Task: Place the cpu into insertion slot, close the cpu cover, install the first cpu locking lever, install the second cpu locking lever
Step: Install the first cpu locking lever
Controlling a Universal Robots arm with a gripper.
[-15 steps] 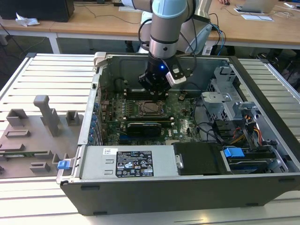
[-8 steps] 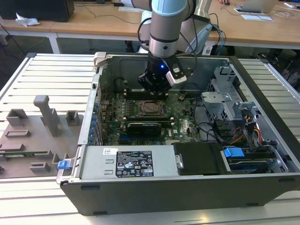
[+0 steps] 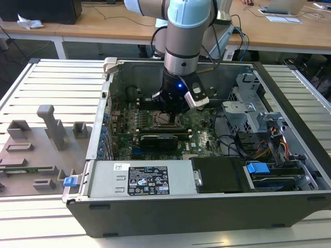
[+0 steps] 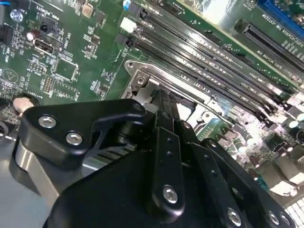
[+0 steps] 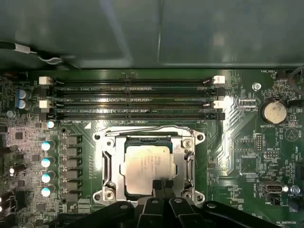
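The cpu (image 5: 142, 166), a square chip with a silver-grey top, lies flat in the insertion slot, whose dark edge (image 5: 147, 141) shows along the side facing the memory slots. The cpu cover (image 5: 179, 161), a silver frame, lies down around the chip. A thin wire lever (image 5: 147, 129) runs along the socket's memory side. In the first wrist view my gripper (image 5: 161, 185) is at the chip's near edge, fingertips (image 5: 156, 184) close together. In the second wrist view the gripper (image 4: 161, 97) is shut, tip against the socket's metal frame. In the exterior view the gripper (image 3: 173, 108) hangs over the socket inside the open computer case.
Long black memory slots (image 5: 133, 102) lie just beyond the socket, with a coin battery (image 5: 274, 113) to one side. A black graphics card (image 3: 160, 140), the power supply (image 3: 139, 178) and a drive cage (image 3: 248, 103) surround the work spot. Grey fixtures (image 3: 41, 139) stand at the exterior view's left.
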